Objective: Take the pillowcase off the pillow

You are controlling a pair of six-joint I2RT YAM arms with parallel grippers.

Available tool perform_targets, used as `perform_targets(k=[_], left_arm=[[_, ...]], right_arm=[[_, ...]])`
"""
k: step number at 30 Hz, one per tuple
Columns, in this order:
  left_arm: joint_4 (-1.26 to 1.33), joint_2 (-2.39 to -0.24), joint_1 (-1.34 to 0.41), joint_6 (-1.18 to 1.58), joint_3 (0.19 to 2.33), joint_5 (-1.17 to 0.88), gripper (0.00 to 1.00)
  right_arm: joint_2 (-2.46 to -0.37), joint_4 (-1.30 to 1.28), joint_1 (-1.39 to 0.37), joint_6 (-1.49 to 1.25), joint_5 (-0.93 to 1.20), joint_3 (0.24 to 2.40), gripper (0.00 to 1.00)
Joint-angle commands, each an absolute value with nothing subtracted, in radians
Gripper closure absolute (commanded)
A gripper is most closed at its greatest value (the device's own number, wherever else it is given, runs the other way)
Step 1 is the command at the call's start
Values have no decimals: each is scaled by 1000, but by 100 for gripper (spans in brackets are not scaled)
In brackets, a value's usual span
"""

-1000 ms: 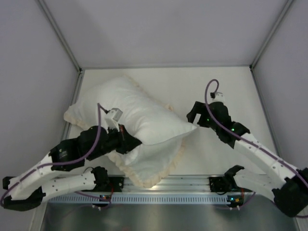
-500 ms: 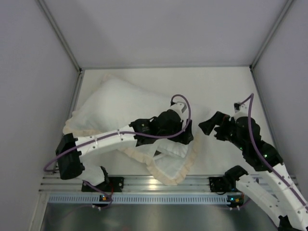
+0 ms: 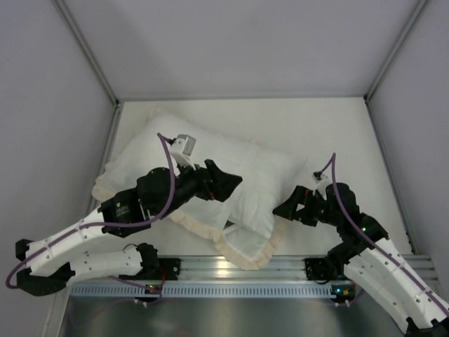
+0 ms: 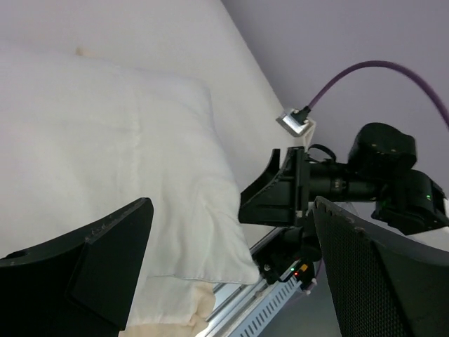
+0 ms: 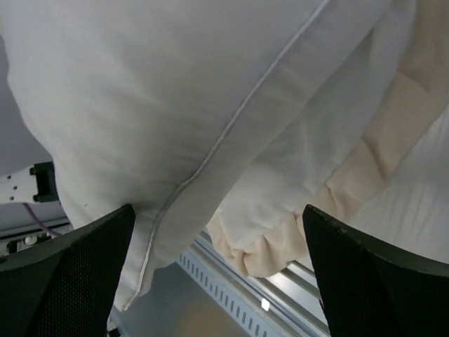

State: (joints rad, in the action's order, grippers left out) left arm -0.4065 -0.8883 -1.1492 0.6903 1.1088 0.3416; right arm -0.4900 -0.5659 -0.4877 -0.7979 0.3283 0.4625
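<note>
Seeing my left end effector point(image 3: 231, 184) and right end effector point(image 3: 284, 209) both spread apart, I might grab the pillow point(image 3: 263, 175) along with the pillowcase point(image 3: 249, 257).

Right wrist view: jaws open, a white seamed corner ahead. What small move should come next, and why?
Probably ease the right gripper forward and shut it on the pillow corner. Its jaws stand open with that seamed corner framed between them and the pillowcase frill just below. The left gripper hovers open above the pillow, holding nothing.
</note>
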Motion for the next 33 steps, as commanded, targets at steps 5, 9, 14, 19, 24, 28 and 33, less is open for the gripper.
perform_targets(k=[5,9,14,19,24,28,33], left_arm=[[-653,-864,-1150,742,1051,542,1],[-649,-868,-1150,747,1023,500,1],[-637,-934,-1150,730,1023,468,4],[-637,-1037,-1150,726,1052,449,8],[-637,-1091,-1150,729,1055,492,9],[-637,-1118,-1150,733,1054,500,9],[-621,-1123,-1150,744,1025,508,9]], right_arm=[[-515,-236,-509,-867,552,423,1],[-407,-253,-514,-885,518,417,1],[-454,-190,-523,-922,545,359,1],[-541,-16,-564,-953,543,290,1],[-647,205,-624,-991,508,267,1],[-742,346,-669,-1022,483,236,5],[-773,393,-721,-1042,324,209,96]])
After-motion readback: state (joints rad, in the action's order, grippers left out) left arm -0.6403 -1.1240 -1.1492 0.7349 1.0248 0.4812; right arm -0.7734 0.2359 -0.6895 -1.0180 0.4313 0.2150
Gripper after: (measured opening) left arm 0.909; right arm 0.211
